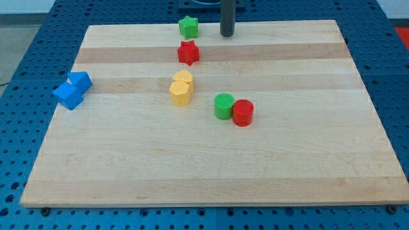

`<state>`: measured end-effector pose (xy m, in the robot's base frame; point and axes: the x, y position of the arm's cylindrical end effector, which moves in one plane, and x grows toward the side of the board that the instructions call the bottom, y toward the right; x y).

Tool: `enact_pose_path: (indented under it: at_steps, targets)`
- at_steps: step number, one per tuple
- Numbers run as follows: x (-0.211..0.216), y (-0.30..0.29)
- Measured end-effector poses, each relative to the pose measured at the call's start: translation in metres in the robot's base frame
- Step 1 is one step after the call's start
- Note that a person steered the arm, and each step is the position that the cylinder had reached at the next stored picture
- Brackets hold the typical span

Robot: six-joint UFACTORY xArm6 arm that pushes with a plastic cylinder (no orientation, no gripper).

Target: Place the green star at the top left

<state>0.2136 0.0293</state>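
Note:
The green star (188, 27) lies near the top edge of the wooden board (294, 166), a little left of the middle. My tip (227, 34) stands on the board to the star's right, about a block and a half away, not touching it. A red star (188, 52) lies just below the green star.
Two yellow blocks (181, 88) touch each other near the board's middle. A green cylinder (223, 106) and a red cylinder (243, 113) touch, right of them. Two blue blocks (73, 90) sit at the board's left edge.

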Motion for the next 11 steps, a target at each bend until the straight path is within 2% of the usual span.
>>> enact_pose_path:
  at_steps: [2,3,4,5,6,7,9,10,11]
  targets:
    - [-0.009,-0.149]
    - [-0.009,-0.182]
    - [-0.006,-0.142]
    - [0.010,-0.148]
    - [0.015,-0.188]
    - [0.023,-0.193]
    - [0.023,-0.252]
    - [0.023,-0.236]
    - [0.047,-0.202]
